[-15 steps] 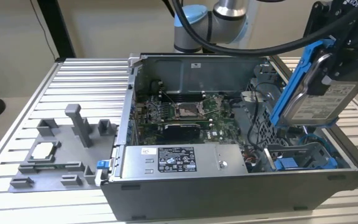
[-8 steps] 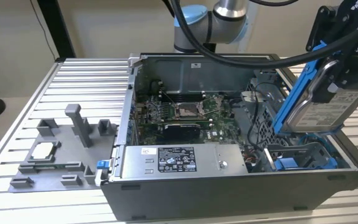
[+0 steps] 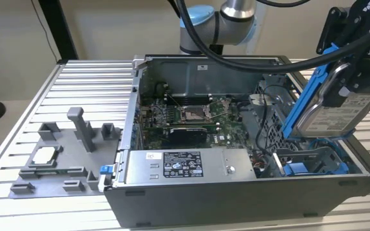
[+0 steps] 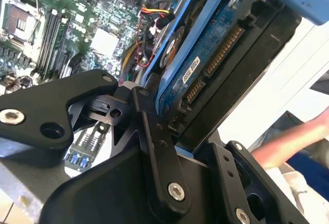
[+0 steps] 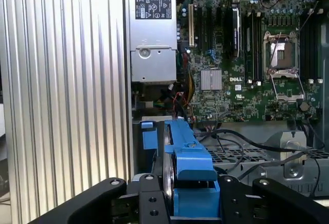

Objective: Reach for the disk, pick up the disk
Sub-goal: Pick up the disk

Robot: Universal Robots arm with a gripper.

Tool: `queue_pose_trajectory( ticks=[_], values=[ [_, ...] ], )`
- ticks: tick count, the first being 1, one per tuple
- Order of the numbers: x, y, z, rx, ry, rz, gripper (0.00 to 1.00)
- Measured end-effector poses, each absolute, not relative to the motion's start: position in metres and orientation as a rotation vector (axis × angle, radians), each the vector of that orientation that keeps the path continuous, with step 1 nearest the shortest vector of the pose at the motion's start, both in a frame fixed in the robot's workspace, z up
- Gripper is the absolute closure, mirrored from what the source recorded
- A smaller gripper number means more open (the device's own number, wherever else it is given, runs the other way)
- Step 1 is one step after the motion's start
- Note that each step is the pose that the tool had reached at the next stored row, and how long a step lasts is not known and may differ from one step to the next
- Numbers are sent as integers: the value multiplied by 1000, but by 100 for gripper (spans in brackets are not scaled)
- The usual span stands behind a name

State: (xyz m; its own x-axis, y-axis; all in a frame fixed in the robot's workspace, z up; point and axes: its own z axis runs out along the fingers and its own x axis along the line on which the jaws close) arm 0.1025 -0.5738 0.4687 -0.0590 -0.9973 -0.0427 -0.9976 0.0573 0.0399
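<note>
**Both steps appear done: disk held clear of the case**

Case [image 3: 236,192] lies open on the slatted table [image 3: 88,91], motherboard [image 3: 191,115] exposed. At the exterior view's right, above the blue drive bay [image 3: 313,163], the disk [image 3: 329,108] hangs lifted, not resting on anything visible. Gripper [image 3: 355,72] pinches it, fingers [image 4: 157,147] pressed against its broad faces in the second wrist view. Reach and pick-up judged complete; nothing of the task seems left.

Disk stands near upright, slightly tilted; long axis runs top to bottom, labelled face toward the exterior camera, connector edge [image 4: 218,57] at the gripper end.
</note>
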Motion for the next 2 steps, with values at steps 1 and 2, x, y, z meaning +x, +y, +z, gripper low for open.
queue_pose_trajectory(
  ticks=[1, 2],
  values=[
    [103, -574, 469, -2152, 2281, 92, 100],
    [103, -574, 469, -2152, 2281, 91, 100]
  ],
)
